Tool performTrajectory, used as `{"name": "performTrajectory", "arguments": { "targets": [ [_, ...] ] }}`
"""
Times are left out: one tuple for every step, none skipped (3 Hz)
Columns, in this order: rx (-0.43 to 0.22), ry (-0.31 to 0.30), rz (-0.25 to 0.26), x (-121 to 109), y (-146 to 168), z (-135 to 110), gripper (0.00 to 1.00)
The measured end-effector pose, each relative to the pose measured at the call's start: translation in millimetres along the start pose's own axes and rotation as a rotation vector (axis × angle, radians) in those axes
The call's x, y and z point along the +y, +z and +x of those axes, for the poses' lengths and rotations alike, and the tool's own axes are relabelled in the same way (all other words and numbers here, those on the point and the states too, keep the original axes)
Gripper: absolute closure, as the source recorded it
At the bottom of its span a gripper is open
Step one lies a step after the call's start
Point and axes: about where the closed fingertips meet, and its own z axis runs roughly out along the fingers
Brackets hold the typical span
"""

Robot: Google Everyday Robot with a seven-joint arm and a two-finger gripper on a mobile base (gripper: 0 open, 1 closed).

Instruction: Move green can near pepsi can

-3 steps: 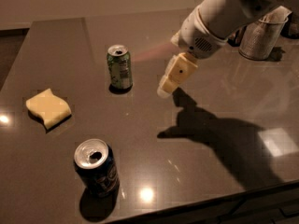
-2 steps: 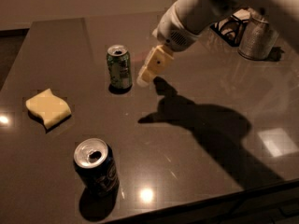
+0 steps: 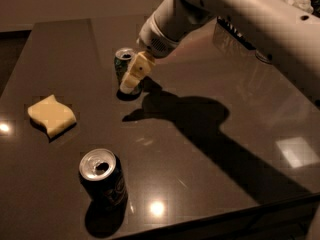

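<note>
The green can stands upright on the dark table, left of centre at the back. My gripper reaches in from the upper right and sits right at the can's right side, partly covering it. The pepsi can stands upright near the table's front left, well apart from the green can.
A yellow sponge lies at the left of the table. My white arm crosses the upper right and casts a broad shadow over the middle. The table's front edge runs along the bottom right.
My gripper has moved left and down, from the table's middle back to the green can's right side. The cans and sponge have not moved.
</note>
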Motion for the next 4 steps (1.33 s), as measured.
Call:
{"name": "performTrajectory", "arguments": {
  "targets": [
    [-0.02, 0.006, -0.021, -2, 13, -7, 0.0],
    [-0.056, -0.007, -0.053, 7, 22, -19, 0.26],
    [-0.073, -0.011, -0.071, 12, 25, -20, 0.49],
    [-0.105, -0.044, -0.088, 39, -2, -17, 0.8]
  ]
}}
